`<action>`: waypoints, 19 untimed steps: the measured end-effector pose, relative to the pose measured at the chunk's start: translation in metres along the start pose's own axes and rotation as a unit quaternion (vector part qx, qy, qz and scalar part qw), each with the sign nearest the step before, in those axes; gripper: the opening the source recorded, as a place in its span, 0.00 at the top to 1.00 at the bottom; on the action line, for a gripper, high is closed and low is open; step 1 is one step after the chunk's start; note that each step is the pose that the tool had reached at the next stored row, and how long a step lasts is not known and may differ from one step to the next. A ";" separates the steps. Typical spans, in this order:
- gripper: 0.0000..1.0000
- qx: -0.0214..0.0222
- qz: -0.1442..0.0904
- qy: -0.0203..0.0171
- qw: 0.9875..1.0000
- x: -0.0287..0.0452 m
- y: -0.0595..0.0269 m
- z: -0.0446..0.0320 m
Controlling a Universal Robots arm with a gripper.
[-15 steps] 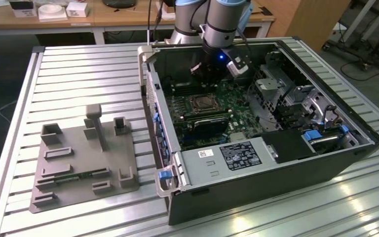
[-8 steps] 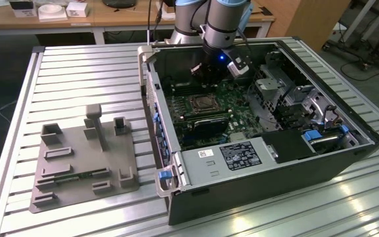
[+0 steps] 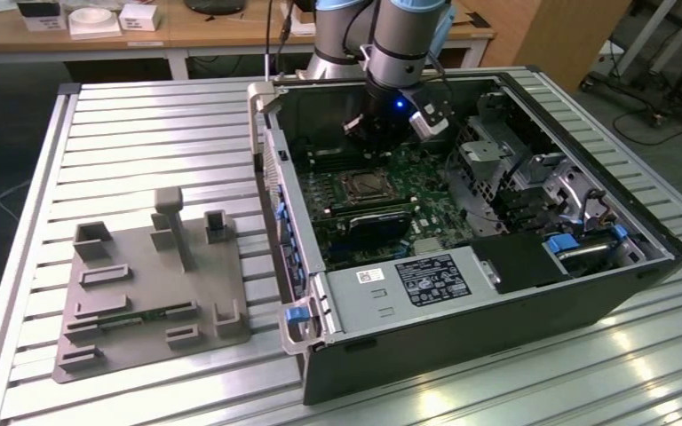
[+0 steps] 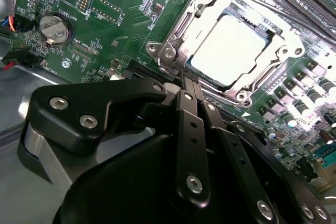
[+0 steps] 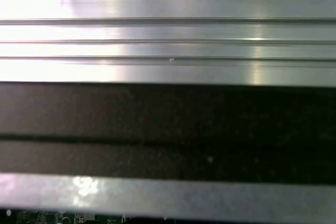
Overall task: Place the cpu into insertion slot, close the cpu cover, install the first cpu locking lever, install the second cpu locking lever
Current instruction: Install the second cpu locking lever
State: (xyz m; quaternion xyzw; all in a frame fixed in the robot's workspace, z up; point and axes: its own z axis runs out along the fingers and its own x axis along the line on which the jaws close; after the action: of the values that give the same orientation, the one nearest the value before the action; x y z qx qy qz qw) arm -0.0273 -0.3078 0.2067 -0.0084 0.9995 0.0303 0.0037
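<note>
Black gripper [image 4: 185,80] sits closest to the lens in the second wrist view, its jaws pressed together w/ nothing between them, tips right at a corner of the cpu socket. The cpu [image 4: 231,51] lies seated in the socket, pale metal top facing up. The cpu cover [image 4: 173,51] is down around it, silvery frame w/ open centre, chip showing through. Green motherboard [image 4: 115,19] surrounds it, w/ a coin battery [image 4: 54,28] off to one side. In the exterior view the arm [image 3: 400,44] reaches down into the open pc case [image 3: 602,293] on the ribbed metal bench [image 3: 152,115]. A grey fixture plate [image 3: 139,293] lies on the bench toward the exterior view's left, well apart from the case.
</note>
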 end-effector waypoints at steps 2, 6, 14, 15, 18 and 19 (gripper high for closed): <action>0.89 0.000 0.000 0.000 1.000 0.0000 -0.0001 0.0000; 0.89 0.000 0.000 0.000 1.000 0.0000 0.0001 -0.0034; 0.89 0.000 0.000 0.000 1.000 -0.0003 -0.0013 -0.0152; 0.89 0.000 0.000 0.000 1.000 -0.0003 -0.0031 -0.0153; 0.89 0.001 0.000 0.000 1.000 -0.0002 -0.0090 -0.0157; 0.89 0.001 0.000 0.000 1.000 -0.0001 -0.0111 -0.0158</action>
State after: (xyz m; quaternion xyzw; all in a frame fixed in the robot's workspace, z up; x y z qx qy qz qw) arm -0.0271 -0.3199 0.2218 -0.0080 0.9995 0.0294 0.0037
